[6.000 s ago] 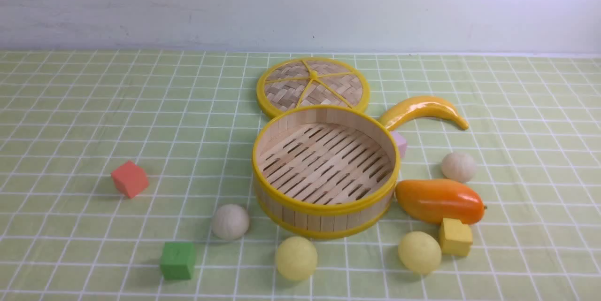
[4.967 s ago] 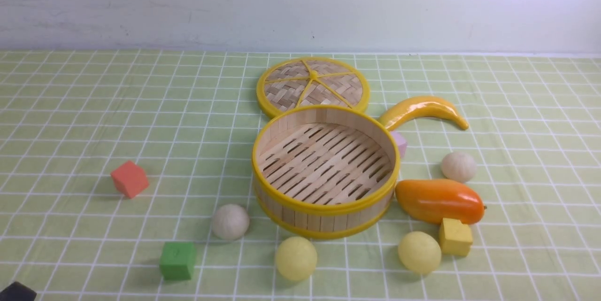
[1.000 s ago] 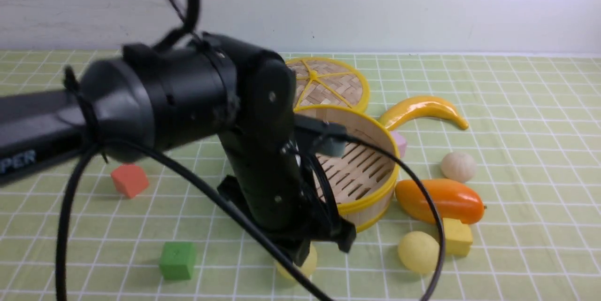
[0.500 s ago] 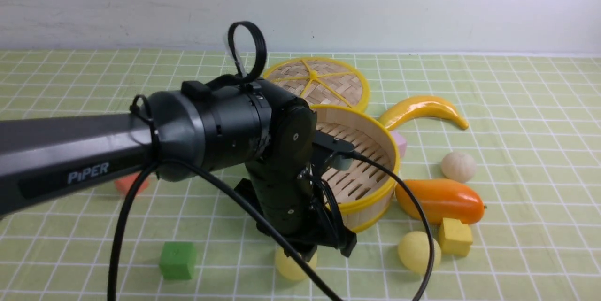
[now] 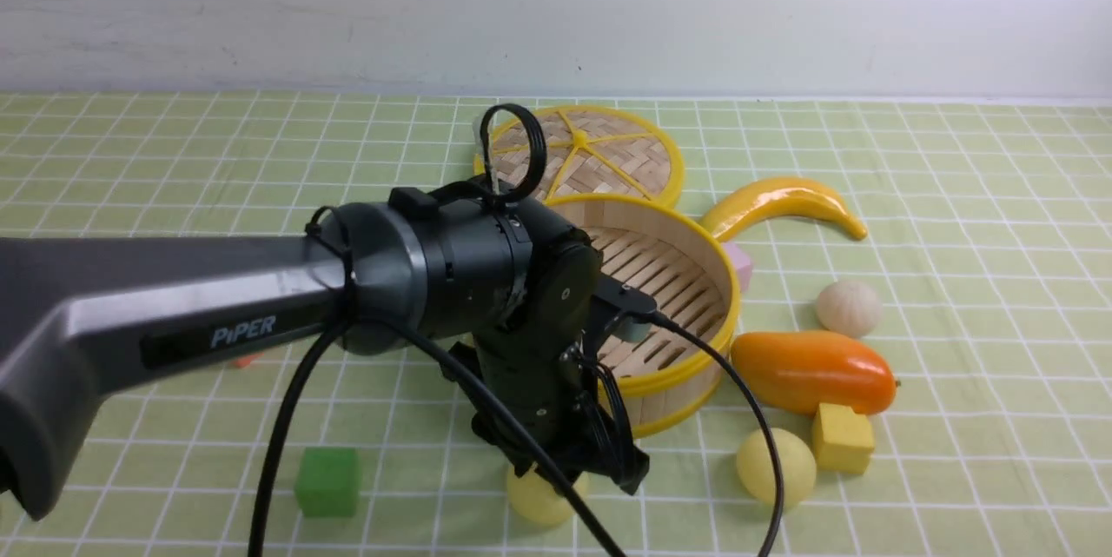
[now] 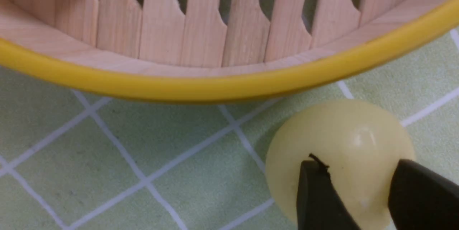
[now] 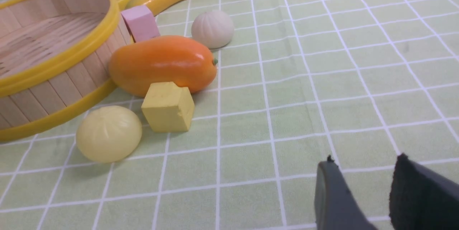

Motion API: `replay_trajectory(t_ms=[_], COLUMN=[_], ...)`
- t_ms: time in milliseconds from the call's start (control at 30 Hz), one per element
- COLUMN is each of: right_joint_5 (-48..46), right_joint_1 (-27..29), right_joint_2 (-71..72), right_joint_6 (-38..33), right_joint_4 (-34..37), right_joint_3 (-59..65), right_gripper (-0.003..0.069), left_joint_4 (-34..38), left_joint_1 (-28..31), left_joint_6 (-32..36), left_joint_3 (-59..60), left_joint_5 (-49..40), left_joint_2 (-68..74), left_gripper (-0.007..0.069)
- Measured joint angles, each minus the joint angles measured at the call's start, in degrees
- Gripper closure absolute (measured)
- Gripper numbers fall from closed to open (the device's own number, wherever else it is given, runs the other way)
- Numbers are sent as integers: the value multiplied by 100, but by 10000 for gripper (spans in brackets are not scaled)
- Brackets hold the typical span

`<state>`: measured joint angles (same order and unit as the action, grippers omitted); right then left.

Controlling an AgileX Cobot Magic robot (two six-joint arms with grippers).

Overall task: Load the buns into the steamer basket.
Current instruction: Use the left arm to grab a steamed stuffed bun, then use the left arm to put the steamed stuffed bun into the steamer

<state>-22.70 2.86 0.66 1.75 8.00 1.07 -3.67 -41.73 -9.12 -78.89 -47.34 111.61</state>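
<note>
Nearest the robot, the left end effector (image 6: 356, 172) hangs over the near yellow bun (image 6: 340, 129). Its jaws are released, and the bun shows in the gap between them. Nothing is gripped yet, and the bun sits on the bench (image 5: 174, 418) just in front of the steamer basket (image 5: 686, 374).

The step in hand looks like the pick of this bun. The gap looks narrower than the ball, so the jaws should spread further and then drop to straddle its widest part. A smooth sphere pinched high will likely squirt out. After that, lift well above the yellow rim before carrying it inward.

The right end effector (image 7: 362, 172) is also released, empty and well apart from the work.

A little further out lie a green cube (image 5: 327, 480) and the second yellow bun (image 5: 776, 467), which sits just beside a yellow cube (image 5: 843, 438). Behind these lies the mango (image 5: 812, 370), close against the basket wall.

The basket already holds a white bun. A pleated white bun (image 5: 849, 308) rests beyond the mango. Farthest off are the banana (image 5: 782, 201) and the woven lid (image 5: 599, 153).
</note>
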Motion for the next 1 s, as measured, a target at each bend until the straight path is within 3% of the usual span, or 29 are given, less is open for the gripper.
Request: replay_trajectory(t_ms=[167, 333, 567, 767, 1000], right_joint_5=[0, 0, 0, 0, 0], right_joint_1=[0, 0, 0, 0, 0], right_joint_2=[0, 0, 0, 0, 0], right_joint_6=[0, 0, 0, 0, 0], right_joint_4=[0, 0, 0, -6, 0], right_joint_3=[0, 0, 0, 0, 0], right_gripper=[418, 418, 418, 418, 418], left_joint_4=[-106, -107, 90, 60, -106], left_joint_1=[0, 0, -214, -218, 213], left_joint_6=[-40, -113, -73, 39, 91], left_joint_3=[0, 0, -297, -1024, -1655], left_joint_5=[51, -80, -812, -207, 294], left_joint_2=[17, 17, -492, -726, 166], left_gripper=[404, 626, 638, 638, 638])
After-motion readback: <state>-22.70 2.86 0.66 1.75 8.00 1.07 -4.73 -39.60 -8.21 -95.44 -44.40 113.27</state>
